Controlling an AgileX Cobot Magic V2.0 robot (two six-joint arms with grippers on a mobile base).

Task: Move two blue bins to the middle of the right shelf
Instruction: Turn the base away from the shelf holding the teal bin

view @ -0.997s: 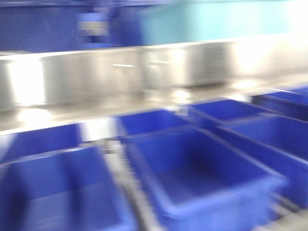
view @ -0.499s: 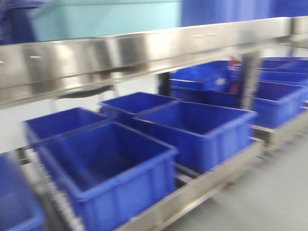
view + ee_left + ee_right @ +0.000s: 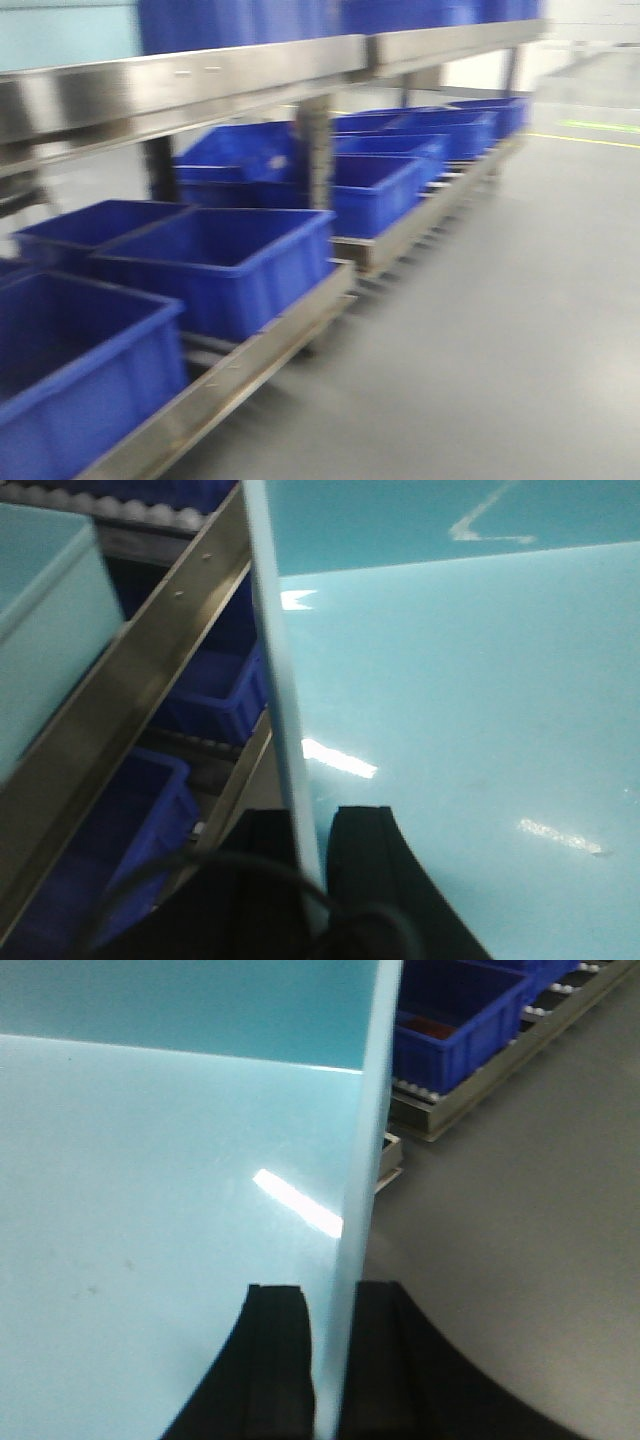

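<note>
One pale blue bin [image 3: 470, 700] fills the left wrist view, its thick rim [image 3: 285, 680] running up the frame. My left gripper [image 3: 312, 818] is shut on that rim, one black finger [image 3: 365, 855] inside and one outside. In the right wrist view the same kind of pale blue bin [image 3: 150, 1180] shows its inside. My right gripper [image 3: 330, 1290] is shut on its wall [image 3: 362, 1140]. A second pale blue bin [image 3: 45, 630] stands at the left above a steel rail [image 3: 130, 710]. The front view shows a brushed steel shelf level [image 3: 200, 85]; whether it is the right shelf middle I cannot tell.
Several dark blue bins [image 3: 220, 260] sit in rows on the low roller level [image 3: 250, 360]. A perforated upright [image 3: 318, 150] divides two shelf units, and a further rail [image 3: 450, 42] runs on to the right. Grey floor [image 3: 500, 300] spreads to the right, and more dark blue bins [image 3: 460, 1020] border it.
The front view has swung to the right along the shelves. The pale blue patch slid from top right to top left, and grey floor came into view at the right.
</note>
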